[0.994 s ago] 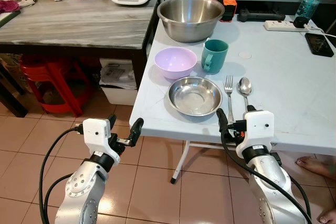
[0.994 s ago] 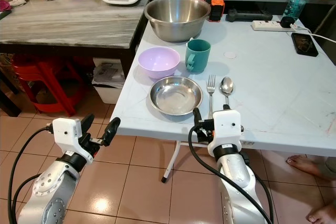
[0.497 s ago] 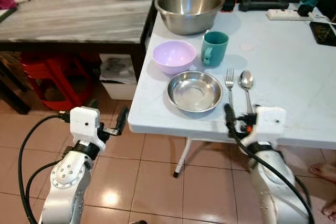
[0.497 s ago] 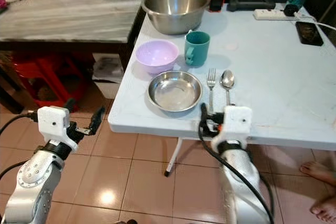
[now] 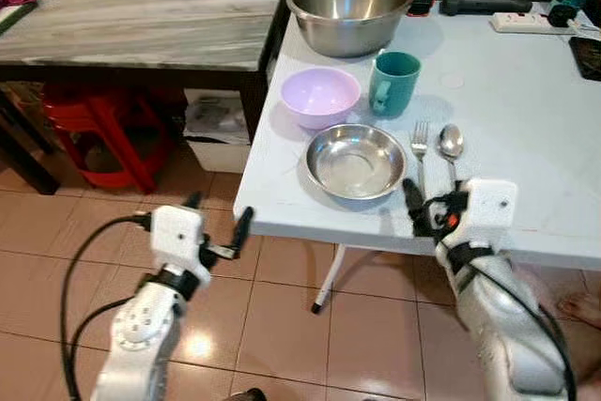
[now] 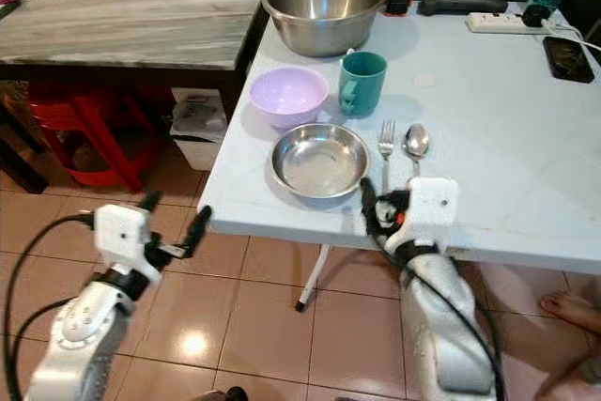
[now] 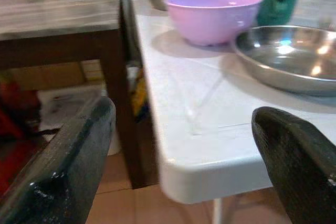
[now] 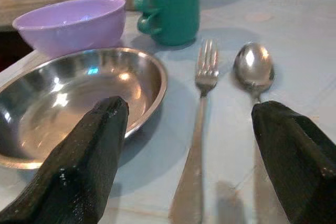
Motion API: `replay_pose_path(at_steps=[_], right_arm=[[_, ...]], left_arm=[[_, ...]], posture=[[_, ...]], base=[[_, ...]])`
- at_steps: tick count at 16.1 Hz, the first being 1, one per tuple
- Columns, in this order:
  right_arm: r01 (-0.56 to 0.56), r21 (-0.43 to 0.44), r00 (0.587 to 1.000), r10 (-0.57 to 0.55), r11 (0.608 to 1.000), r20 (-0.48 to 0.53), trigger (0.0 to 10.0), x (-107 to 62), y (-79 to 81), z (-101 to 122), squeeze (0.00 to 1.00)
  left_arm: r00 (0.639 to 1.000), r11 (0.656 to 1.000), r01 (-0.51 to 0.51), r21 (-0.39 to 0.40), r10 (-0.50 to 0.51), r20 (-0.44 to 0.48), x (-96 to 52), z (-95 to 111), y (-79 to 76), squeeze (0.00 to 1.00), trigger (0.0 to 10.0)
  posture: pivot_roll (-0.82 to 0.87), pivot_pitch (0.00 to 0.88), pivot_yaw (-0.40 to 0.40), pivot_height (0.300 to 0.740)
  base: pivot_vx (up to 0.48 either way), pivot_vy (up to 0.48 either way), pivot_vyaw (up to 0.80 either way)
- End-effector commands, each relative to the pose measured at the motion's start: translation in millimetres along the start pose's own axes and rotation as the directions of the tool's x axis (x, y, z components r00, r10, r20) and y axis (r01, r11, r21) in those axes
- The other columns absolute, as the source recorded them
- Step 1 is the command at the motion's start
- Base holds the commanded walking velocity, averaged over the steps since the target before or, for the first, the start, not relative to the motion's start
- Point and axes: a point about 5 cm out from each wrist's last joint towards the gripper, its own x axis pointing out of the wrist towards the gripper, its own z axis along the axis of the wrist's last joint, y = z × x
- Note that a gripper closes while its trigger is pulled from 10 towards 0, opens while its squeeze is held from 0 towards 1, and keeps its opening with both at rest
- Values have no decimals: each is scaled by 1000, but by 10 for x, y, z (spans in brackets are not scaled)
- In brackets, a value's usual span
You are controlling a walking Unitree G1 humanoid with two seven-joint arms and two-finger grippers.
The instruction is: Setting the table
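White table (image 5: 526, 110) over tiled floor. Left tool (image 5: 218, 226) released, off table's left edge. Purple bowl (image 5: 320, 97), steel dish (image 5: 355, 160), teal mug (image 5: 393, 84), fork (image 5: 420, 152), spoon (image 5: 452, 146). Right tool (image 5: 434, 206) released, at near edge behind cutlery.

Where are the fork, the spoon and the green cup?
fork (image 5: 420, 149): left eye view, on its handle below the tines.
spoon (image 5: 451, 142): left eye view, on its bowl.
green cup (image 5: 398, 84): left eye view, on its outer side wall.
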Motion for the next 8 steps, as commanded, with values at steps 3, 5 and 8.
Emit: replay_pose_path(at_steps=[3, 5, 8], right_arm=[[-31, 17, 1000, 31, 999, -5, 10000, 107, 1, 82, 0], [-47, 25, 999, 48, 999, -18, 10000, 196, -19, 153, 0], [-71, 50, 996, 73, 996, -56, 10000, 290, -38, 158, 0]], left_arm=[[999, 998, 43, 44, -44, 22, -26, 52, -32, 0, 10000], [997, 996, 77, 55, -78, 18, -22, 42, -62, 0, 10000], [995, 993, 97, 63, -98, 10, -36, 23, -75, 0, 10000]], posture=[[-121, 178, 52, 740], [-126, 188, 52, 740], [-122, 196, 50, 740]], base=[[0, 0, 0], [0, 0, 0], [0, 0, 0]])
